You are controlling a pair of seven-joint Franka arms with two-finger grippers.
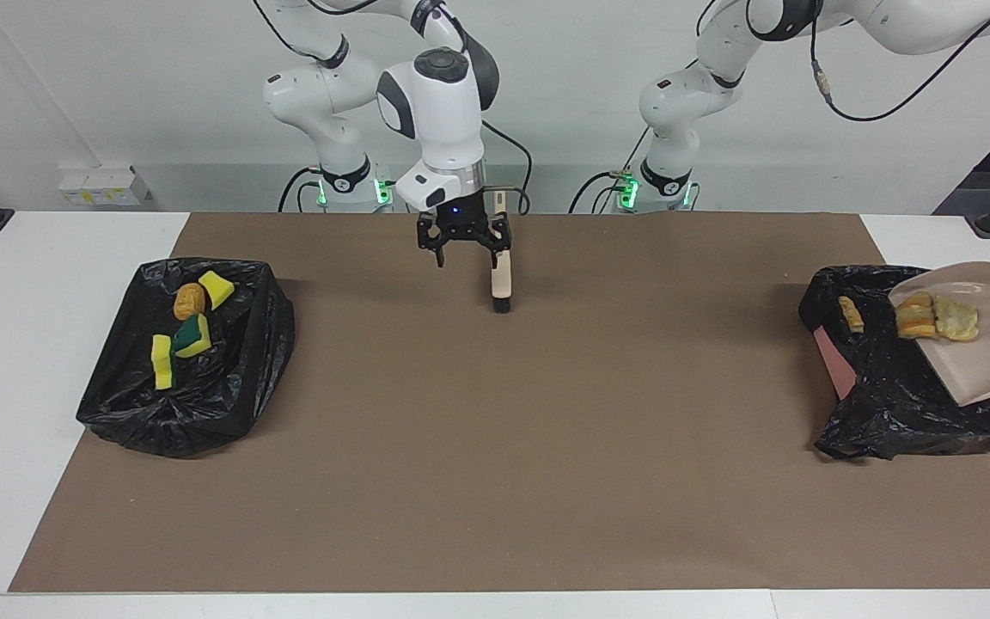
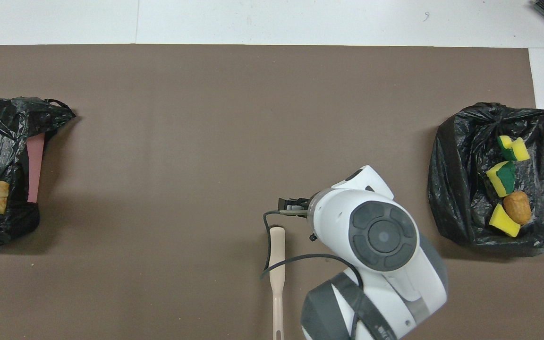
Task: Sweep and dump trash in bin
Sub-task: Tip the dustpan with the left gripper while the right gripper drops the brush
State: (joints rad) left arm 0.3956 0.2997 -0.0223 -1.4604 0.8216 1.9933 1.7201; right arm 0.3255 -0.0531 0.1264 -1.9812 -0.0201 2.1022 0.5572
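The beige dustpan [image 1: 989,361] hangs tilted over the black-bagged bin [image 1: 907,404] at the left arm's end, with pale bread-like trash [image 1: 935,316] at its lower lip. One piece [image 1: 849,314] lies in the bag, also seen from overhead [image 2: 2,196]. The pan's handle and my left gripper run out of view. My right gripper [image 1: 464,249] hovers open and empty over the mat, beside the beige brush [image 1: 501,282] that lies flat. From overhead, the wrist partly hides the right gripper, and the brush [image 2: 276,274] shows.
A second black-bagged bin [image 1: 117,395] at the right arm's end holds yellow sponge chunks [image 1: 162,361], a green-backed one [image 1: 192,335] and a golden-brown lump [image 1: 189,301]. The brown mat [image 1: 495,447] covers the table. A pink bin wall [image 2: 36,165] shows under the bag.
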